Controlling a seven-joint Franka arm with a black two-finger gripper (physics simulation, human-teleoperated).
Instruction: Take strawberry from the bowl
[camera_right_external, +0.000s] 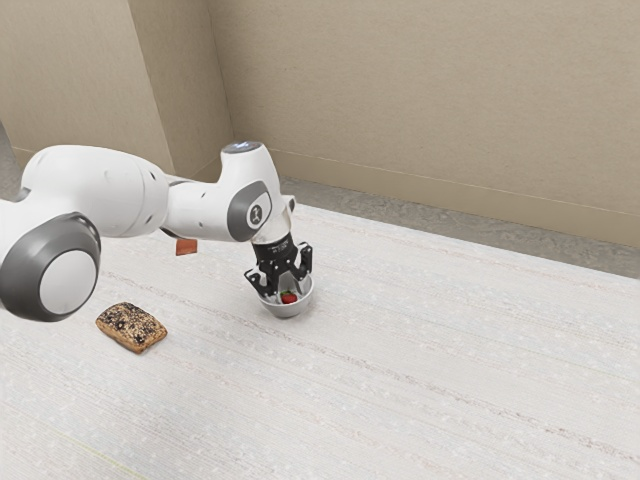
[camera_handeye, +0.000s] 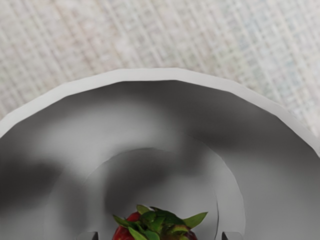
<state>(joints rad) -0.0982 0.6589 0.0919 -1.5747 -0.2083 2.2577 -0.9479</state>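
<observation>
Pale surface (camera_right_external: 420, 370), beige wall (camera_right_external: 400, 100) behind. Bread (camera_right_external: 132, 327) is seen at nine o'clock from the bowl (camera_right_external: 287, 312), exterior view. Strawberry (camera_right_external: 289, 298) is cradled in bowl, straddled by the wide-open hand (camera_right_external: 286, 287). Approach is judged nearly done; grip and lift-out are needed.

Even light brightens the table (camera_right_external: 420, 385); soft dark shadows lie inside the bowl (camera_handeye: 150, 74).

Over there, the black 2-finger gripper (camera_right_external: 283, 290) reaches, fingers spread, into a round grey bowl (camera_right_external: 287, 312) holding 1 red strawberry (camera_right_external: 289, 298); 1 brown, seed-topped, squarish bread (camera_right_external: 132, 327) lies apart.
</observation>
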